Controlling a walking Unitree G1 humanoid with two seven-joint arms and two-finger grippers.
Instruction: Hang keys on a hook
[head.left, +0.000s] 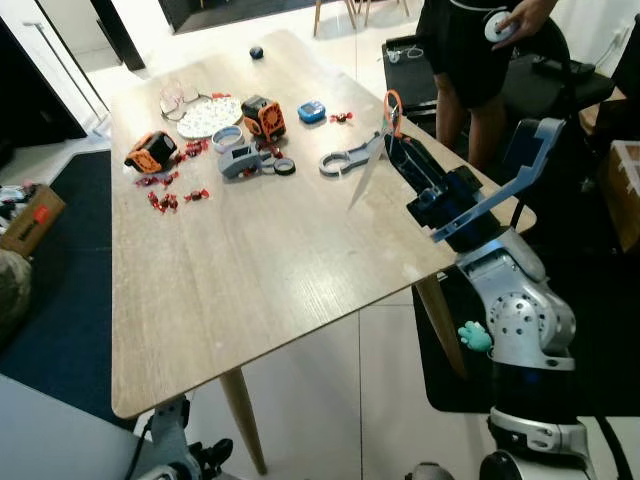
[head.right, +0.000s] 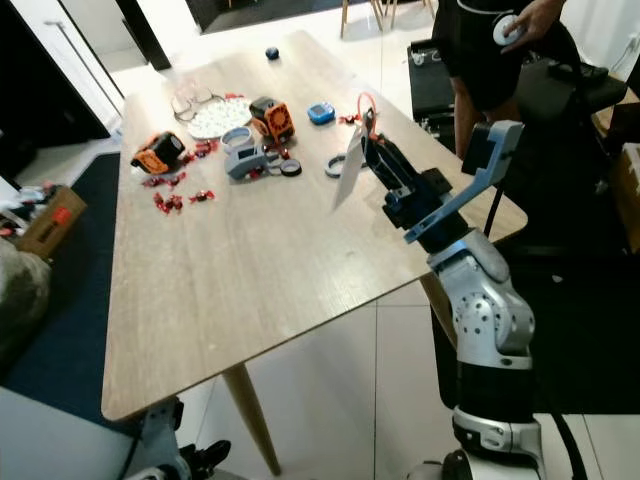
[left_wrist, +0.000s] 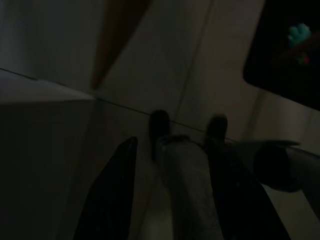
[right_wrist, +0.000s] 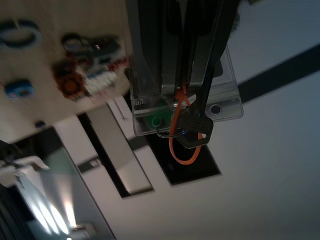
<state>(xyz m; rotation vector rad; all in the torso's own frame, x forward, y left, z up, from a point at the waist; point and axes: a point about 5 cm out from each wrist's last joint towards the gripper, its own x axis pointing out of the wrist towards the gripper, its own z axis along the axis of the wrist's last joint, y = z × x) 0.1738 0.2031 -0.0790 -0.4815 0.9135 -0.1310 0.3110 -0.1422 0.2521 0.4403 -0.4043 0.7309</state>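
The right gripper (head.left: 392, 128), right of centre in the head view above the wooden table (head.left: 250, 270), is clamped on the keys (right_wrist: 192, 131), which comprise a dark key, an orange loop (right_wrist: 181, 145) and a clear card sleeve (head.left: 365, 172); the sleeve's long axis slants from the fingertips down toward the tabletop. No writing can be read on the sleeve or on the parts (head.left: 240, 135) scattered in the table's upper left. A pale tiled floor (head.left: 340, 400), a dark rug (head.left: 60, 300) at left and a person (head.left: 470, 50) at upper right are seen, while the left gripper (left_wrist: 170, 165) is seen low over the floor with fingers spread.
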